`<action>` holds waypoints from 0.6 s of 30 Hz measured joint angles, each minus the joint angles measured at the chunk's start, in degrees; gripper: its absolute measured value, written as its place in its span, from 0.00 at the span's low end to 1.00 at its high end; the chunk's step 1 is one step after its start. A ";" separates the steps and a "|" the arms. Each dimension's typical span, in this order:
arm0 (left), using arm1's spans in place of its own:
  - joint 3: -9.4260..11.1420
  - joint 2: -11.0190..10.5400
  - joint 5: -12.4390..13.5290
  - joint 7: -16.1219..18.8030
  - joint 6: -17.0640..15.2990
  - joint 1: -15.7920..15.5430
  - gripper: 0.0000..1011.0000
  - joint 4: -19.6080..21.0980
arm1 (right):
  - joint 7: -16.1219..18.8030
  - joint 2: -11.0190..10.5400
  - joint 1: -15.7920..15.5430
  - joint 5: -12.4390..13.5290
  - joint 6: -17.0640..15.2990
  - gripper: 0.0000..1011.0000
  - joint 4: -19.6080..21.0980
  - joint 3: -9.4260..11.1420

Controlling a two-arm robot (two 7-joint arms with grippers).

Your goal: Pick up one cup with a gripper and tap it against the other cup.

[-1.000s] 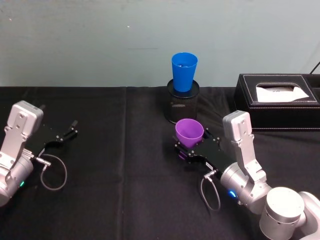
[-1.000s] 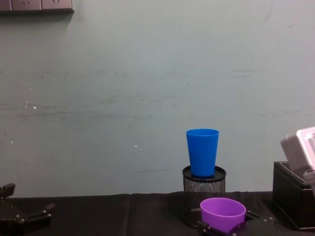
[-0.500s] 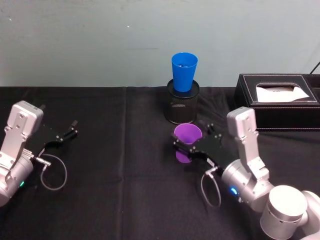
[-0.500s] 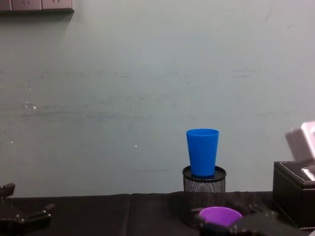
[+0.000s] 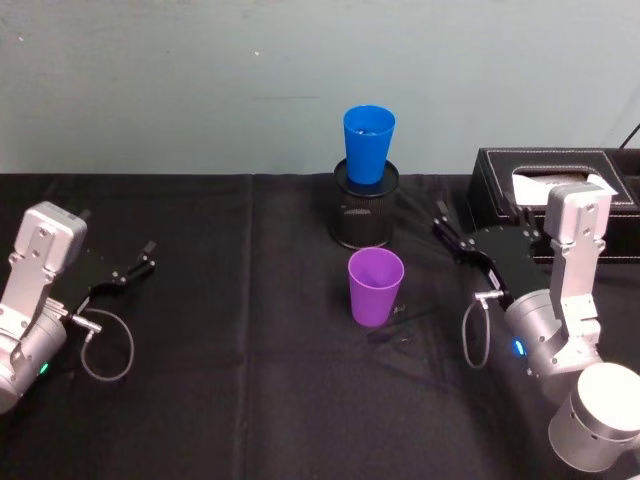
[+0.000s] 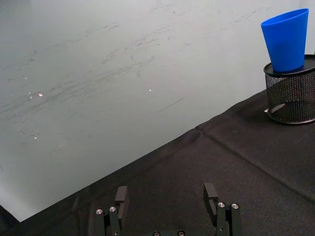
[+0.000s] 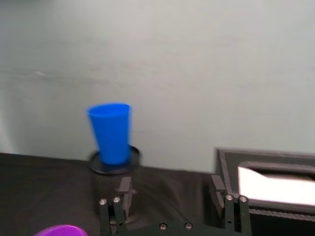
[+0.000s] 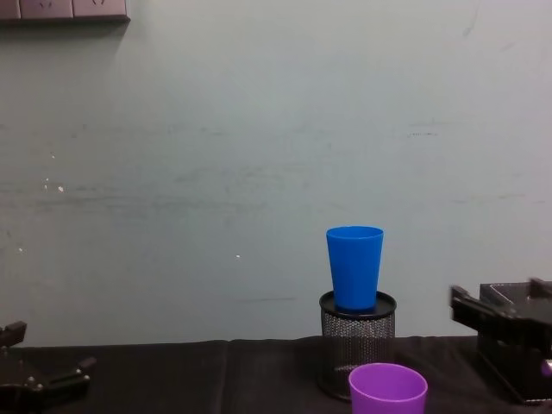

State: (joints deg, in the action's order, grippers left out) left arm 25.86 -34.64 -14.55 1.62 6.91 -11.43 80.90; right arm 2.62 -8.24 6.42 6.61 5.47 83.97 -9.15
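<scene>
The purple cup [image 5: 376, 287] [image 8: 388, 388] stands upright on the black table in front of the mesh holder, with nothing touching it; its rim [image 7: 61, 230] also shows in the right wrist view. The blue cup [image 5: 368, 143] [image 8: 354, 266] [image 7: 110, 132] [image 6: 288, 39] stands on top of the black mesh holder [image 5: 365, 210]. My right gripper [image 5: 443, 225] [image 7: 171, 189] [image 8: 496, 302] is open and empty, to the right of the purple cup and apart from it. At the far left my left gripper [image 5: 117, 232] [image 6: 165, 194] rests open and idle.
A black tissue box [image 5: 555, 200] [image 7: 266, 182] stands at the back right, just behind the right arm. The table [image 5: 240, 380] is covered in black cloth and ends at a pale wall behind the cups.
The right gripper has let go of the purple cup, which now stands upright on the table. The gripper has opened and drawn back to the right. The left arm is unmoved.
</scene>
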 joint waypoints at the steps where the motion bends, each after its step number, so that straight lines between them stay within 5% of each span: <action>1: 0.00 0.00 0.00 0.00 0.00 0.00 0.99 0.00 | -0.58 0.18 0.04 -0.26 -0.52 0.99 -0.20 0.28; 11: 0.00 0.00 0.00 0.00 0.00 0.00 0.99 0.00 | -0.10 0.90 1.92 -2.90 -6.37 0.99 -2.69 0.28; 18: 0.00 0.00 0.00 0.00 0.00 0.00 0.99 0.00 | 1.00 1.09 2.71 -3.97 -7.08 0.99 -4.07 0.01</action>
State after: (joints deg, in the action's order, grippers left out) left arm 25.86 -34.65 -14.55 1.62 6.91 -11.43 80.90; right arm 3.62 -7.14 9.13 2.64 -1.61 79.90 -9.14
